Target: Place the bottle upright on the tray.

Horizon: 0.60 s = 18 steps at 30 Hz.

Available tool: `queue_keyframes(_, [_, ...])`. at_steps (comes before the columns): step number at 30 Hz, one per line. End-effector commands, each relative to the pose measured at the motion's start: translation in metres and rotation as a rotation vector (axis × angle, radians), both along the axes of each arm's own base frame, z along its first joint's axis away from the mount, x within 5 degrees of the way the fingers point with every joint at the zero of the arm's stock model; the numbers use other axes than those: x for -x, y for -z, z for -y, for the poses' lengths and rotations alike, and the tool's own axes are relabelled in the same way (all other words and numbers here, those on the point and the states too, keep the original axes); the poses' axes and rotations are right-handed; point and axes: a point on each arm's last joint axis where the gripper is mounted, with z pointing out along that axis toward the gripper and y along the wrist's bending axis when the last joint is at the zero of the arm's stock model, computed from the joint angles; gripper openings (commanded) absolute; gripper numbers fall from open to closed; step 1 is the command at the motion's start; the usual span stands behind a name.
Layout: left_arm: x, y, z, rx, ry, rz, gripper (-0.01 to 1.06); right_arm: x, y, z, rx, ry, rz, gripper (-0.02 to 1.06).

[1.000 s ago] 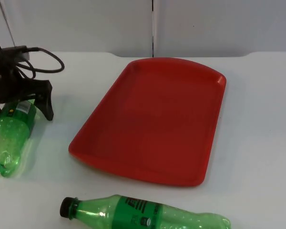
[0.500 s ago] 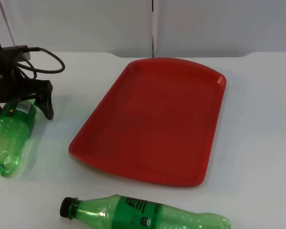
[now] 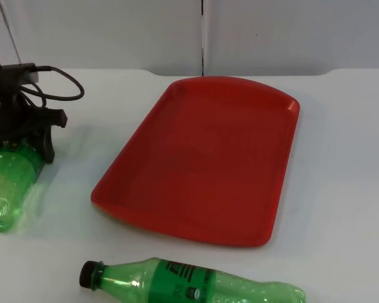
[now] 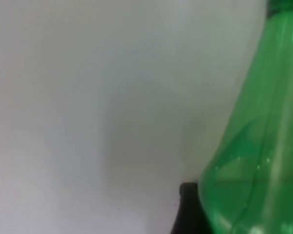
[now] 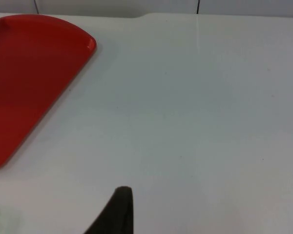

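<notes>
Claw fingers of the left claw [image 3: 16, 146], apart a second ago, now clamp the green bottle [image 3: 11, 182] lying on the counter [image 3: 341, 189], beside the red tray [image 3: 202, 158]; right claw's state can't be told.

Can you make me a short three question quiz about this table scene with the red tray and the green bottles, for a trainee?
1. True or false: the red tray already has a bottle standing on it.
2. Multiple choice: the left tool is at A) the bottle at the table's left edge, B) the bottle with the black cap at the near edge, C) the tray.
3. Fill in: both bottles are lying on their ____ on the white table.

Key: 1 false, the tray is bare. 2 A, the left tool is closed on that bottle's upper end; the left wrist view shows green plastic against a fingertip. 3 sides. The right arm waits; its fingertip is over bare table beside the tray.
</notes>
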Motion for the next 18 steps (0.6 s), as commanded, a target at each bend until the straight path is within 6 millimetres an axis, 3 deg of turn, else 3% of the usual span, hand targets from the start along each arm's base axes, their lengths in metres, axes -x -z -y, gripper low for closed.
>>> queue_keyframes(1, [0.004,0.010,0.003,0.015,-0.017,-0.044,0.26,0.000,0.000,0.000,-0.005,0.006,0.009,1.05])
queue_keyframes(2, [0.004,0.010,0.003,0.015,-0.017,-0.044,0.16,0.000,0.000,0.000,-0.005,0.006,0.009,1.05])
queue_keyframes(3, [0.004,0.009,0.003,0.019,-0.020,-0.043,-0.01,0.000,0.000,0.000,-0.005,0.006,0.009,1.05])
queue_keyframes(11, [0.005,0.008,0.004,0.029,-0.027,-0.056,0.00,0.000,0.000,0.000,-0.005,0.006,0.009,1.05])
queue_keyframes(15, [0.005,-0.004,0.006,0.057,-0.034,-0.044,0.00,0.000,0.000,0.000,-0.005,0.006,0.009,1.05])
queue_keyframes(18, [0.002,-0.031,0.009,0.070,-0.031,0.024,0.00,0.000,0.000,0.000,-0.005,0.006,0.009,1.05])
